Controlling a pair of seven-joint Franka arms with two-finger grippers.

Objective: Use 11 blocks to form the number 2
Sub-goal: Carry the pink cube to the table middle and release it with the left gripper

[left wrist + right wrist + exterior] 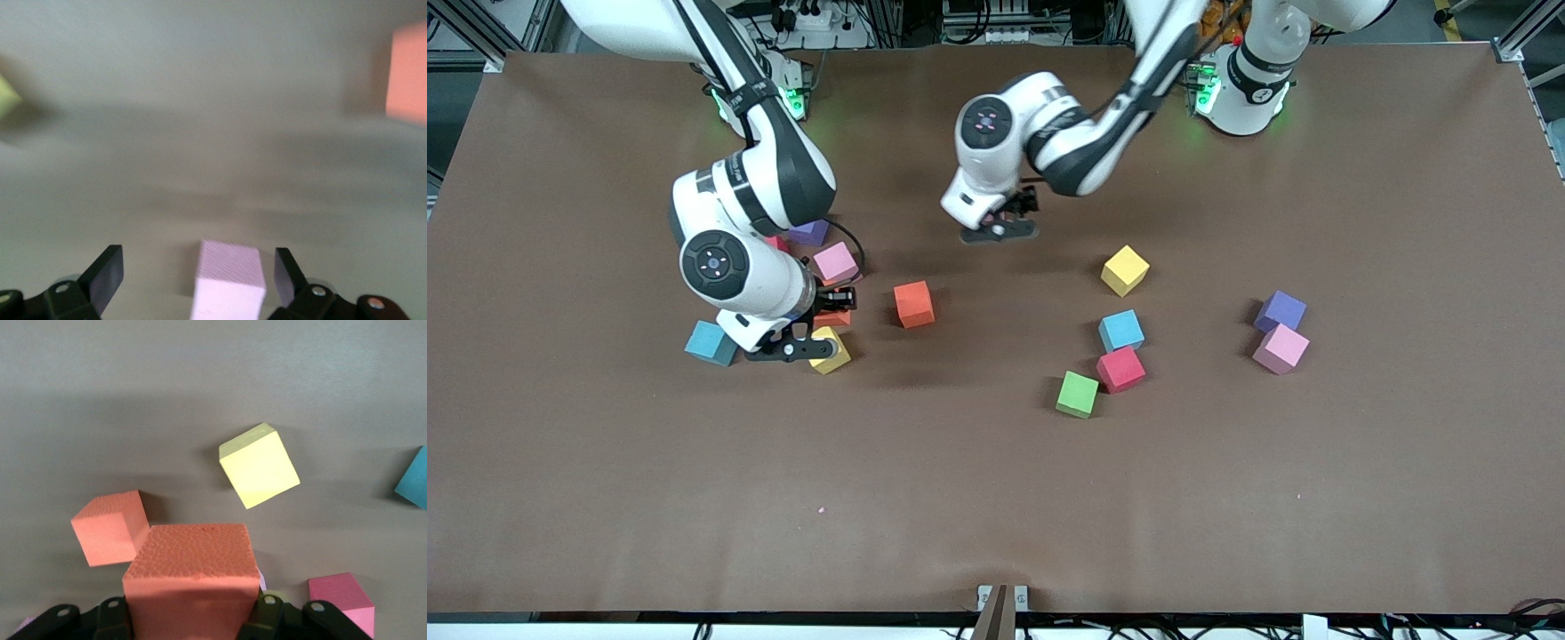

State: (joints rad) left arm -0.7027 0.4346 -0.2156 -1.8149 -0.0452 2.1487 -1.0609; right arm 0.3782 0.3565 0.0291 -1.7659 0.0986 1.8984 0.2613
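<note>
My right gripper [818, 325] [190, 613] is shut on an orange block [834, 317] [190, 567], well above the table, over a yellow block [830, 349], a light blue block [711, 342] and a pink block [836, 262]. A second orange block [913, 303] lies beside them. My left gripper [1003, 222] [198, 273] is open at the table's middle, with a pink block [230, 280] between its fingers, untouched; that block is hidden in the front view. Yellow [1125, 270], light blue [1121, 330], red [1120, 369], green [1077, 394] and pink [1280, 348] blocks lie scattered. No digit figure shows.
A purple cube [1280, 310] touches the pink block toward the left arm's end. Another purple cube [811, 233] and a reddish-pink cube [776, 242] sit under the right arm. The brown table [996, 498] is bare nearer the front camera.
</note>
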